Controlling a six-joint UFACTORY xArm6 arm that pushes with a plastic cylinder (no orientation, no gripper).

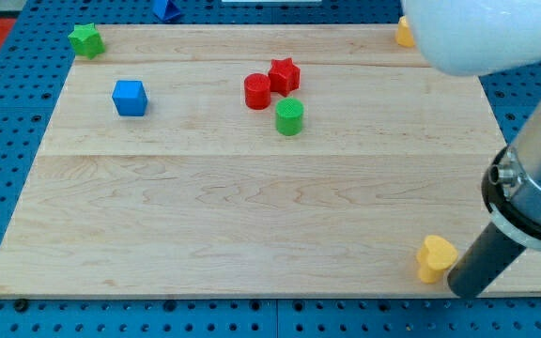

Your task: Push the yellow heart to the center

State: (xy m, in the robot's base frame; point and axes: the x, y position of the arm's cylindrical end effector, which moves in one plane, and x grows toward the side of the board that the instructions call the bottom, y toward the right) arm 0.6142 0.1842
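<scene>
The yellow heart [435,258] lies near the board's bottom right corner. My tip [462,289] is just to the right of and below it, touching or nearly touching its lower right side. The dark rod rises from there to the view's right, under the arm's grey and white body.
A red cylinder [257,91], a red star [285,75] and a green cylinder [289,116] cluster at top centre. A blue cube [130,98] is at upper left, a green star [86,39] at the top left corner. A yellow block [404,32] and a blue block [166,9] sit at the top edge.
</scene>
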